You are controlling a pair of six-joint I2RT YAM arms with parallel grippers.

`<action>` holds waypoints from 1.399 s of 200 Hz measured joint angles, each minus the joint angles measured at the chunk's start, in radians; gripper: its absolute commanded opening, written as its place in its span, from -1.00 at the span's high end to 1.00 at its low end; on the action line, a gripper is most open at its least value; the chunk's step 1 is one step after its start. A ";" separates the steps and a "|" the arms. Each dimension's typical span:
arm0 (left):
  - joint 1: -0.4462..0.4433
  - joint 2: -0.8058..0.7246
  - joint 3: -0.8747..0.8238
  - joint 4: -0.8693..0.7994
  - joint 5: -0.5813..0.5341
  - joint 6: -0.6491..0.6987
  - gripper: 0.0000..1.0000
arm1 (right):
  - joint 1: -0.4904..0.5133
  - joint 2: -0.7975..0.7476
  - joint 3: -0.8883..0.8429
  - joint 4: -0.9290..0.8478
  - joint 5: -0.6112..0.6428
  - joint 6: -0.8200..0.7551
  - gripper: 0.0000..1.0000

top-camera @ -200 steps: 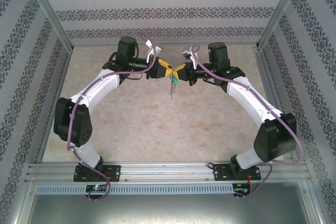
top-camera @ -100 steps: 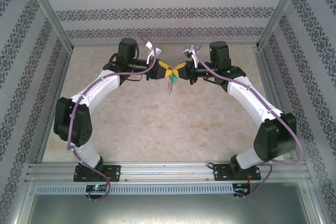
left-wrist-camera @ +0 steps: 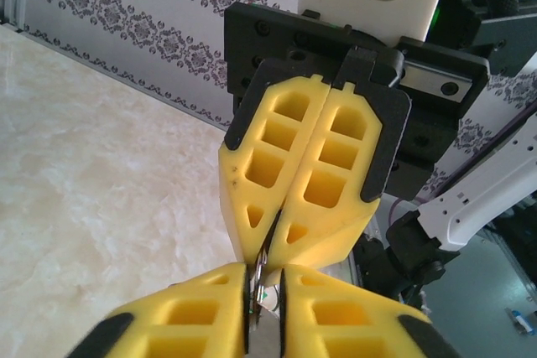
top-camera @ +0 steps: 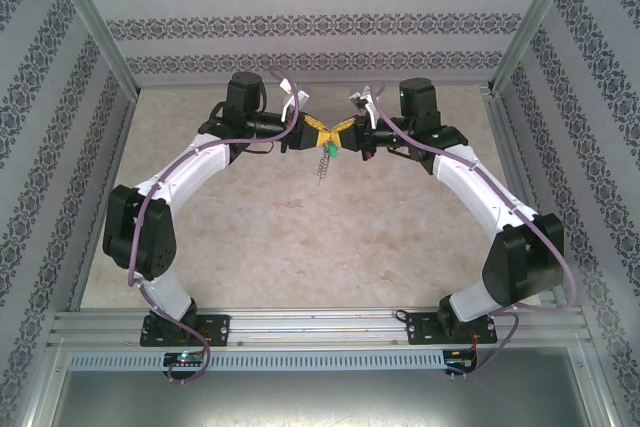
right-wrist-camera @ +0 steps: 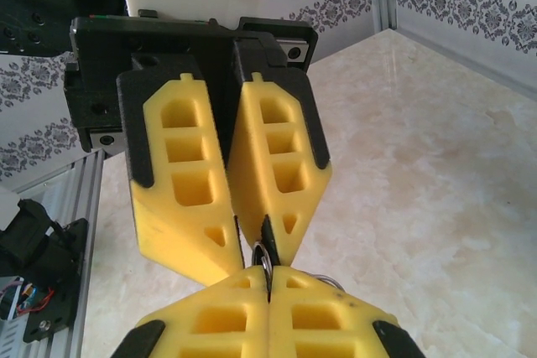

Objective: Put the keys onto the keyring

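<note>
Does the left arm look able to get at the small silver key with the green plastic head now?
Probably yes. The left gripper is tip to tip with the right gripper, which pinches the grey metal keyring, and the green-headed key hangs right by them, nothing between.

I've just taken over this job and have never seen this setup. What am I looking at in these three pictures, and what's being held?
Two robot arms stand at a marble-look table. The overhead picture looks down from behind them. The other two come from a camera on each wrist, so the yellow fingers at the bottom are that arm's own, those above the other arm's. The left gripper and right gripper meet tip to tip, only the right one pinched on the metal keyring. The green-headed key and a chain hang beneath.
</note>
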 measured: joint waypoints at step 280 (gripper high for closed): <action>-0.011 -0.064 -0.327 0.795 -0.163 -0.419 1.00 | -0.013 -0.132 -0.400 0.541 0.077 0.386 -0.16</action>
